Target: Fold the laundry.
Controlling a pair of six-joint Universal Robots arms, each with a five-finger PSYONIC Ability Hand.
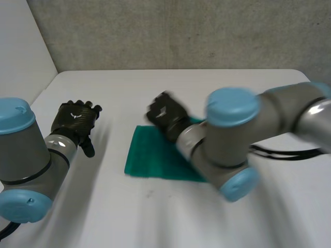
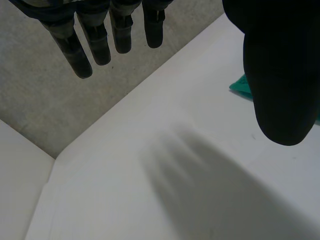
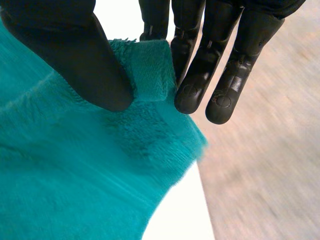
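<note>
A teal green towel lies on the white table, partly under my right arm. My right hand is over the towel's far edge; in its wrist view the thumb and fingers pinch a raised fold of the towel, with more teal cloth hanging below. My left hand hovers over bare table left of the towel, fingers straight and spread, thumb apart, holding nothing. A corner of the towel shows beside that thumb.
A grey wall stands behind the table's far edge. A white panel rises at the table's left side. My right arm's elbow hangs over the towel's right part.
</note>
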